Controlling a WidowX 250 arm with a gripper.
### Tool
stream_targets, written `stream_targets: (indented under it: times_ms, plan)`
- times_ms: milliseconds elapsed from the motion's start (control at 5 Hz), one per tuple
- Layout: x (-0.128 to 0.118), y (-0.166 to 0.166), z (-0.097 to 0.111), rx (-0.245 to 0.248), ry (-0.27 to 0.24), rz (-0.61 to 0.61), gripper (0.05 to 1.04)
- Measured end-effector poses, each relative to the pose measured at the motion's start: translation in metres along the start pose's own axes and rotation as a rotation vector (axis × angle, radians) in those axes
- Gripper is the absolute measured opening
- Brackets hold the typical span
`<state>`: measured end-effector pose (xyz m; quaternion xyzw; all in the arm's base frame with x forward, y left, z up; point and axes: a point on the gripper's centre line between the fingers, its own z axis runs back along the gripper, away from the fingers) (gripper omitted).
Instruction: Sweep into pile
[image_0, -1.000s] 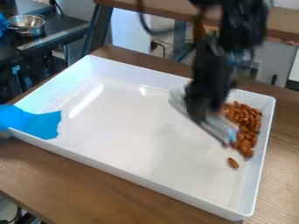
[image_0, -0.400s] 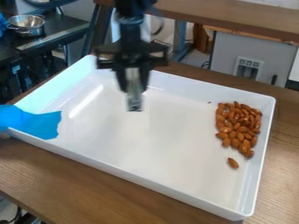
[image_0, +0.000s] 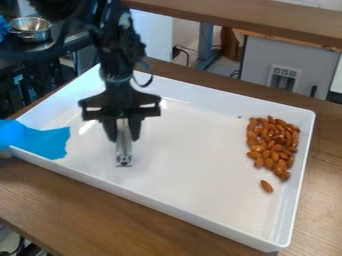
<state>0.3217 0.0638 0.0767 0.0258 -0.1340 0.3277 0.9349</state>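
So I've got my claw (image_0: 123, 136) pinching the silvery bar (image_0: 124, 150) over the left part of the white tray (image_0: 194, 165). The bar's long axis runs pretty much straight down my camera view, squared-off end toward the near rim. Can't tell if it's touching the tray floor. Almonds (image_0: 272, 142) are bunched along the right wall, one loose almond (image_0: 266, 186) just below them, tilted down-right.

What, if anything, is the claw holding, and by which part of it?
The claw holds a narrow silvery-grey tool, gripped by its upper part; its lower end sticks out below the fingertips.
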Motion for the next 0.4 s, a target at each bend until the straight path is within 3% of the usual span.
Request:
stream_targets:
  times_ms: [200,400]
  plan:
    - [-0.005,0.007,0.001,0.035,0.046,0.028,0.742]
    - [-0.004,0.009,0.016,0.047,0.057,0.015,0.984]
